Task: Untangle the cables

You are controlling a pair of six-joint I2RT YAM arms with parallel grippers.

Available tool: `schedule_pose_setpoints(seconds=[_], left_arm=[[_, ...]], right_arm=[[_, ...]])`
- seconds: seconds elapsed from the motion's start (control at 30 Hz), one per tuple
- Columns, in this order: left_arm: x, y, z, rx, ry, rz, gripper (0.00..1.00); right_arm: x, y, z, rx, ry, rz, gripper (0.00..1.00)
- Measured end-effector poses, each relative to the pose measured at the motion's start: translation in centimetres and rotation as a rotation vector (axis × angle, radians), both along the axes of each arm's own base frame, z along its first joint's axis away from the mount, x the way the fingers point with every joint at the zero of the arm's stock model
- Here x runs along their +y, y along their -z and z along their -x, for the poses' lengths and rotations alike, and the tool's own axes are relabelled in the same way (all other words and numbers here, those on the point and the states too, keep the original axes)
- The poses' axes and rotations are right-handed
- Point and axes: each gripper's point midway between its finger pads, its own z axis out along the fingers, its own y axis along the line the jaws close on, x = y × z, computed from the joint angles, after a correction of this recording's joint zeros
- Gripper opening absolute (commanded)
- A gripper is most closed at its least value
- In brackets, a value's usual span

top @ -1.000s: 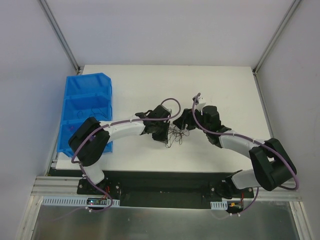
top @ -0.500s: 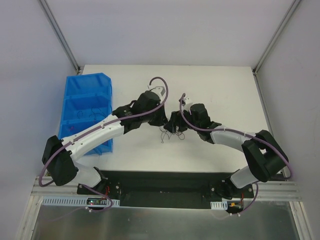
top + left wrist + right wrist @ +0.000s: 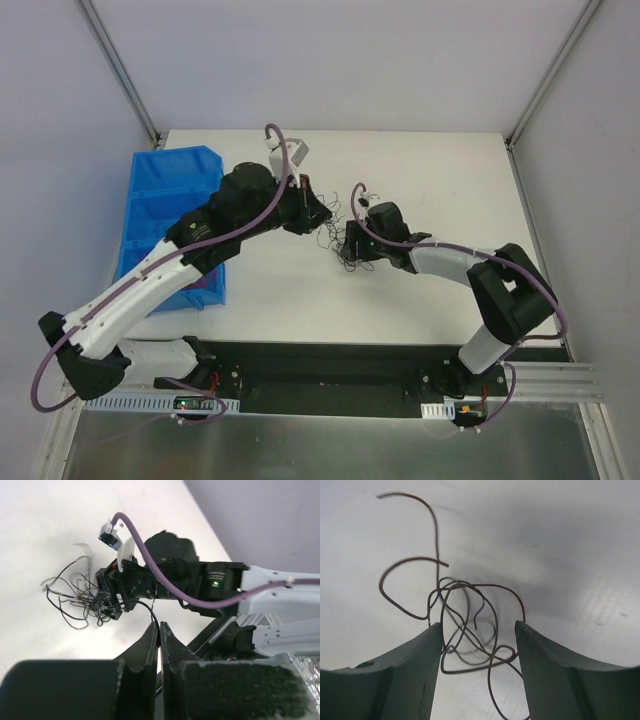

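Note:
The cables (image 3: pixel 338 238) are a small tangle of thin dark and reddish wires on the white table (image 3: pixel 440 180), between the two grippers. My left gripper (image 3: pixel 318 212) is raised just left of the tangle. In the left wrist view its jaws (image 3: pixel 159 628) are shut on one black wire, which runs from the tips down to the bundle (image 3: pixel 75 600). My right gripper (image 3: pixel 350 250) sits low over the tangle. In the right wrist view it is open (image 3: pixel 479 630), with several curly loops (image 3: pixel 470 625) lying between its fingers and none pinched.
Blue bins (image 3: pixel 170 195) stand along the table's left side, beside the left arm. The table's front edge and the black mounting rail (image 3: pixel 320 365) run below the tangle. Grey walls enclose the table on three sides.
The left arm has stretched out and risen toward the far side, drawing a wire away from the tangle. The right gripper has shifted left onto the bundle, and its jaws opened wider, then narrowed a little.

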Motion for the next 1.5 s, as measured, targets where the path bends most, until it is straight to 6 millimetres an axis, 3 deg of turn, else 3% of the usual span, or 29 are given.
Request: schedule_pose_setpoints(seconds=[0.17, 0.3, 0.43, 0.53, 0.63, 0.7, 0.8, 0.93, 1.07, 1.17, 1.3, 1.5], left_arm=[[3.9, -5.7, 2.0, -0.178, -0.026, 0.067, 0.00], [9.1, -9.8, 3.9, -0.313, -0.133, 0.122, 0.00], [13.3, -11.9, 5.3, -0.381, -0.233, 0.157, 0.00], [14.4, -11.7, 5.1, -0.381, -0.283, 0.140, 0.00], [14.1, -10.3, 4.5, -0.347, -0.289, 0.089, 0.00], [13.3, -9.1, 3.9, -0.319, -0.279, 0.052, 0.00], [11.2, -6.7, 2.7, -0.262, -0.245, -0.010, 0.00], [7.3, -2.4, 1.3, -0.151, -0.146, -0.102, 0.00], [3.5, 2.1, 1.6, -0.019, 0.010, -0.161, 0.00], [1.8, 4.1, 2.1, 0.052, 0.090, -0.174, 0.00], [0.4, 5.6, 2.8, 0.112, 0.163, -0.173, 0.00], [-0.7, 5.6, 3.4, 0.135, 0.217, -0.141, 0.00]], right_arm=[[-5.7, 0.7, -2.3, 0.001, 0.246, 0.113, 0.62], [-12.6, 0.2, -3.8, -0.015, 0.510, 0.141, 0.62], [-17.2, -0.4, -3.1, -0.052, 0.689, 0.167, 0.61], [-18.1, -0.7, -2.7, -0.069, 0.730, 0.177, 0.66], [-17.4, -0.9, -2.8, -0.071, 0.688, 0.156, 0.70], [-15.8, -1.3, -3.0, -0.074, 0.613, 0.101, 0.74], [-12.6, -2.4, -3.3, -0.114, 0.475, -0.034, 0.80], [-8.6, -3.9, -1.4, -0.178, 0.265, -0.223, 0.82], [-4.0, -8.0, 0.6, -0.267, 0.024, -0.451, 0.83], [-1.4, -11.6, 1.7, -0.337, -0.134, -0.621, 0.83], [0.4, -11.8, 3.7, -0.259, -0.254, -0.729, 0.82], [1.8, -12.8, 5.8, -0.258, -0.368, -0.771, 0.81]])
